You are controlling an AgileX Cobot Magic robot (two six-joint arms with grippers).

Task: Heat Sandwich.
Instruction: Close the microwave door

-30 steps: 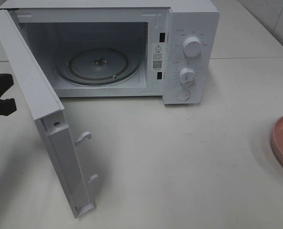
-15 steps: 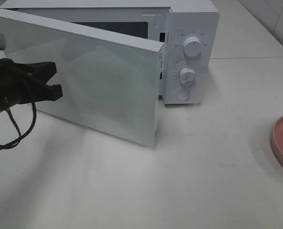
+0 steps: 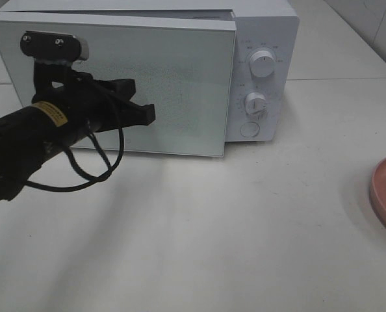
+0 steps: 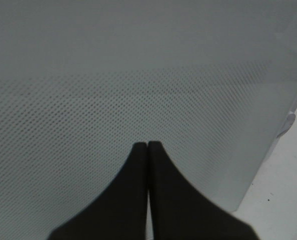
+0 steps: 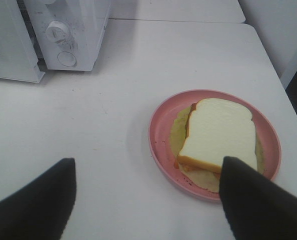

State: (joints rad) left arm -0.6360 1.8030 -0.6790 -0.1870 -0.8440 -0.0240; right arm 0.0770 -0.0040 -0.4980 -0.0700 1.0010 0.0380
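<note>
- White tabletop (image 3: 245,227) runs wall to wall, bare between the appliance at the back and the plate at the far right edge.
- At the left, the left gripper (image 3: 144,112), its jaws clenched together on nothing, presses its tips against the mesh-dotted front of the microwave door (image 3: 180,78); the wrist view shows the two black fingers (image 4: 138,200) pinched flush, the door panel filling the frame.
- Door stands all but shut, its free edge lying near the control panel with a slim gap showing at that edge; whether the latch has caught cannot be told.
- Right of the door, two white dials (image 3: 262,64) and a round button sit on the microwave (image 3: 264,19) face, untouched.
- Far right, a pink plate (image 3: 381,195) pokes only partly into the overhead view; the sandwich (image 5: 218,132) lies on it, white bread up, its long axis running roughly away from the right gripper (image 5: 148,192).
- That right gripper hangs spread wide and empty just above and short of the plate, the sandwich nearer one fingertip than the other.
- Judgement: the sandwich is out on the table while the oven is being closed, so the right arm, far the nearer, is the one placed to lift it, and the door would need to be open for loading.
</note>
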